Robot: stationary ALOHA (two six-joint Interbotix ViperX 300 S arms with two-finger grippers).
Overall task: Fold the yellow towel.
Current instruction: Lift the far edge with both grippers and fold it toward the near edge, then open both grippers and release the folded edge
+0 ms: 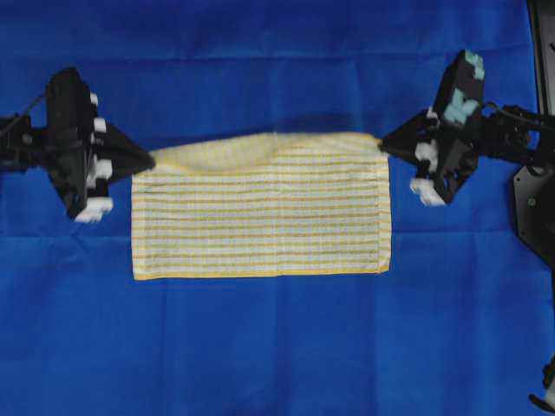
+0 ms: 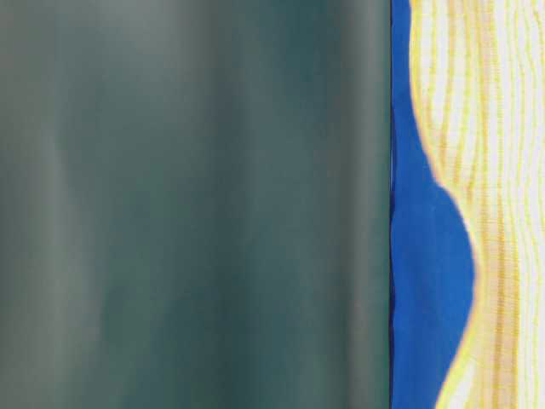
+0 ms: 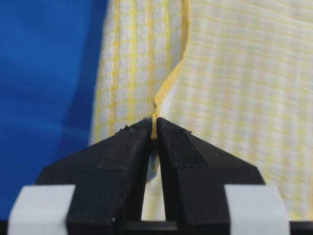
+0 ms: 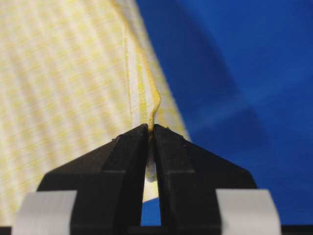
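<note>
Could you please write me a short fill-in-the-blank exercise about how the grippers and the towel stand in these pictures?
1. The yellow towel lies on a large cloth coloured ____.
2. The left gripper is shut on the towel's yellow ____.
3. The number of grippers pinching the towel, counting the right gripper, is ____.
4. In the overhead view, the towel's edge that runs between the two grippers is its ____ edge.

Missing words: blue; hem; two; top

A large plain blue cloth (image 1: 277, 347) is spread over the whole work surface. In the table-level view, a blurred grey-green surface (image 2: 187, 204) is seen left of it.
</note>
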